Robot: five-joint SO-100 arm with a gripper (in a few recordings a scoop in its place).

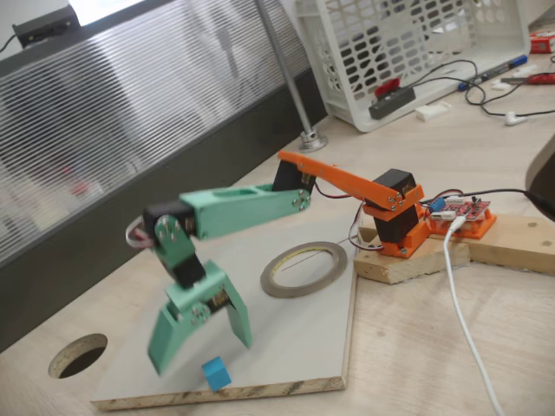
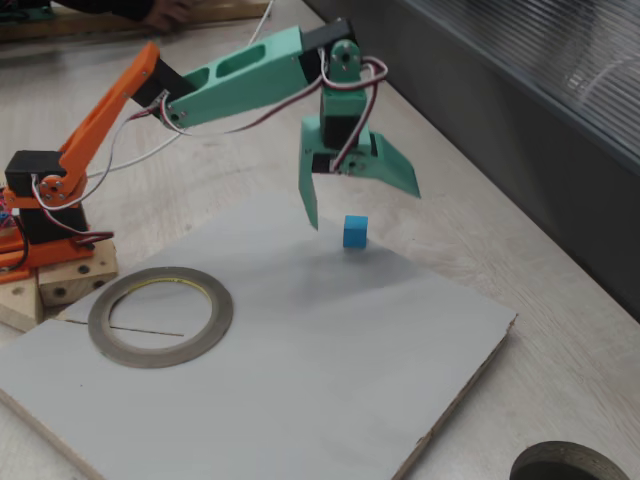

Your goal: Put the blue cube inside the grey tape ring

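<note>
While the green fingers (image 1: pixel 201 344) (image 2: pixel 362 205) hung spread wide and gripping nothing, the blue cube (image 1: pixel 216 373) (image 2: pixel 355 231) sat on the grey board (image 1: pixel 303 334) (image 2: pixel 300 360) just below and between them, near the board's edge in both fixed views. Well apart from the cube, the grey tape ring (image 1: pixel 304 269) (image 2: pixel 160 316) lay flat on the same board near the arm's orange base (image 1: pixel 401 224) (image 2: pixel 45 205), its wide hole holding nothing but bare board. Behind the arm in a fixed view, a white slotted basket (image 1: pixel 408 52) stood on the wooden counter (image 1: pixel 486 347), its contents too unclear to tell.

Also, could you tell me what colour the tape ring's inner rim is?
Yellowish, on the grey tape ring, clearest in this fixed view.
</note>
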